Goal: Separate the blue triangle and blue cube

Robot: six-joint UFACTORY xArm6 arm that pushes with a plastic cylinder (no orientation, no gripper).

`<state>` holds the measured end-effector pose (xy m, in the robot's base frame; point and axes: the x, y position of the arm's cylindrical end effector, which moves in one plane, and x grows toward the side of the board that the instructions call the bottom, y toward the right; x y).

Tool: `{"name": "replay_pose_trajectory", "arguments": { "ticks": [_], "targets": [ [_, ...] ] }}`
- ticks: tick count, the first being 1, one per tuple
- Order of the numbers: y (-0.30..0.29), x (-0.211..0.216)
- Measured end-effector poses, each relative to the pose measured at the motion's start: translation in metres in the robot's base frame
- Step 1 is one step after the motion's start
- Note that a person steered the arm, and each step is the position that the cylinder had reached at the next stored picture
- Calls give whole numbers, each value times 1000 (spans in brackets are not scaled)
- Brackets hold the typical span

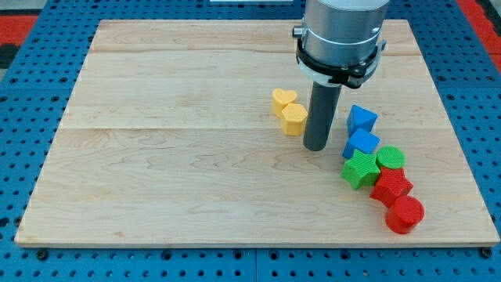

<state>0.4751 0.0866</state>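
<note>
A pale wooden worktop (180,157) carries two yellow blocks just right of centre: a yellow heart (283,99) with a yellow hexagon (294,119) touching it at its five o'clock. Toward four o'clock on the board sits a green star (360,169), with a green cylinder (391,158) close at its two o'clock. A red star (391,186) lies at the green star's four o'clock, and a red cylinder (405,215) touches it at five o'clock.

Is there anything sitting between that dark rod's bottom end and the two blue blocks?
No. In the camera view, my tip stands just to the view's left of the blue triangle and blue cube, with only bare wooden board between them.
</note>
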Motion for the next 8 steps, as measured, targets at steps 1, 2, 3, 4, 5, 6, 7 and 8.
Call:
{"name": "replay_pose_trajectory", "arguments": {
  "ticks": [1, 2, 3, 4, 5, 6, 7, 8],
  "targets": [
    [17, 0],
    [38, 0],
    [66, 0],
    [74, -15],
    [72, -45],
    [103, -49],
    [187, -42],
    [195, 7]
  ]
}}
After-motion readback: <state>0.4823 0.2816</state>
